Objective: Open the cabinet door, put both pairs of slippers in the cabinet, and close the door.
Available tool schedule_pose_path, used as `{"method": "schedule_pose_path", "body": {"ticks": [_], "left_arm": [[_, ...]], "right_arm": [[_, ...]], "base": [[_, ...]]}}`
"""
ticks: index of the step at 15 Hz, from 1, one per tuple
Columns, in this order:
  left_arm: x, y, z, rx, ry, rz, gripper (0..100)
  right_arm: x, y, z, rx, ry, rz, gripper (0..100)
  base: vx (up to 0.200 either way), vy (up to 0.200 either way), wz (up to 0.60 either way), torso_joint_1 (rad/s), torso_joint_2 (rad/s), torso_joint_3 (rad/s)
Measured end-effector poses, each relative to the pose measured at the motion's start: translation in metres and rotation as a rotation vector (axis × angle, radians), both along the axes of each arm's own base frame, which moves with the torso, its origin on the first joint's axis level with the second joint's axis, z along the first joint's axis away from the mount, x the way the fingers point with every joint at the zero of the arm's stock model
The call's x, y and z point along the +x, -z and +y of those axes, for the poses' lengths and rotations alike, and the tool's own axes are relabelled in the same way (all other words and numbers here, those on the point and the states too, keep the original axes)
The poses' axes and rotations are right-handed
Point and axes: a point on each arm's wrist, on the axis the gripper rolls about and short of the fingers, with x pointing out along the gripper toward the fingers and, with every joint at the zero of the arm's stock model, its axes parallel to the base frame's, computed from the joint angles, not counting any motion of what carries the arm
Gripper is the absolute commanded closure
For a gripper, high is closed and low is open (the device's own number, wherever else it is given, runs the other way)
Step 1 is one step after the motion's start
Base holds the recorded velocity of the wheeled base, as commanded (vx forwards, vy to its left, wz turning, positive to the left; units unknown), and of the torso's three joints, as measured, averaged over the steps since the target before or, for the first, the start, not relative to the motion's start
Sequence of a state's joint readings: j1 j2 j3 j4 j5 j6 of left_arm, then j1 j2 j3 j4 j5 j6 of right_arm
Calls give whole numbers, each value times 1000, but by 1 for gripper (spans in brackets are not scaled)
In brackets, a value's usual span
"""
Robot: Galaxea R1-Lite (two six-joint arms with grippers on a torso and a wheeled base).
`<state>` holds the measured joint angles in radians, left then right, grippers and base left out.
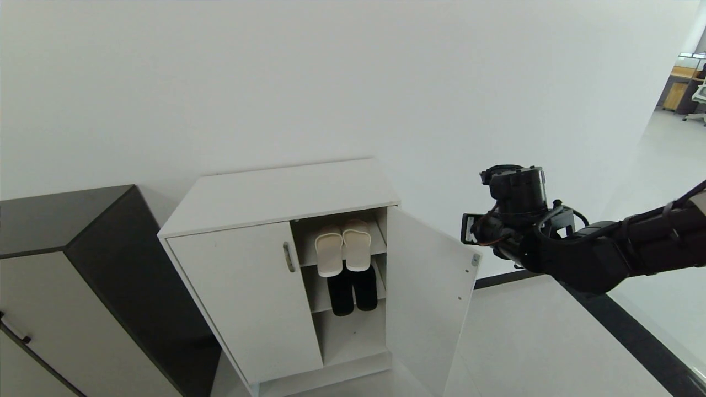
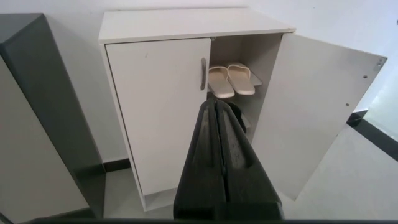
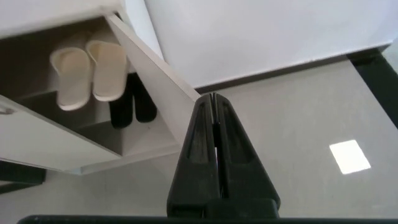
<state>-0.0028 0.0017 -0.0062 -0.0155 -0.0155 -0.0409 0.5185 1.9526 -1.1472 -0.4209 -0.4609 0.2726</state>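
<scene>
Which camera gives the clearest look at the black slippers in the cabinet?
The head view: the black slippers lie side by side just below the white pair, unobstructed. The right wrist view shows them close beside the open door. In the left wrist view the left gripper mostly hides them.

Right door point(image 1: 427, 298) stands open, jutting into the floor point(image 1: 529, 342) space. Left door point(image 1: 248, 298) shut, blocks that half. White slippers point(image 1: 343, 249) fill upper shelf point(image 1: 379, 236), black slippers point(image 1: 352, 292) middle shelf point(image 1: 316, 298); bottom compartment point(image 1: 353, 336) free. Dark cabinet point(image 1: 83, 264) crowds the left side.
</scene>
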Motion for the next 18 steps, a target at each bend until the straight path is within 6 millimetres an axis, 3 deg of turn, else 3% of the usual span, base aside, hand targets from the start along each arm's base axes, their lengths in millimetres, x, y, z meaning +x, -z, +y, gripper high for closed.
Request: {"method": "schedule_pose_path", "body": {"ticks": [6, 18], "left_arm": [[0, 0, 0, 0, 0, 0, 100], [0, 0, 0, 0, 0, 0, 100]], "right_arm": [[23, 30, 2, -19, 24, 30, 100], [55, 67, -7, -32, 78, 55, 100]], "base": [[0, 0, 0, 0, 0, 0], [0, 0, 0, 0, 0, 0]]}}
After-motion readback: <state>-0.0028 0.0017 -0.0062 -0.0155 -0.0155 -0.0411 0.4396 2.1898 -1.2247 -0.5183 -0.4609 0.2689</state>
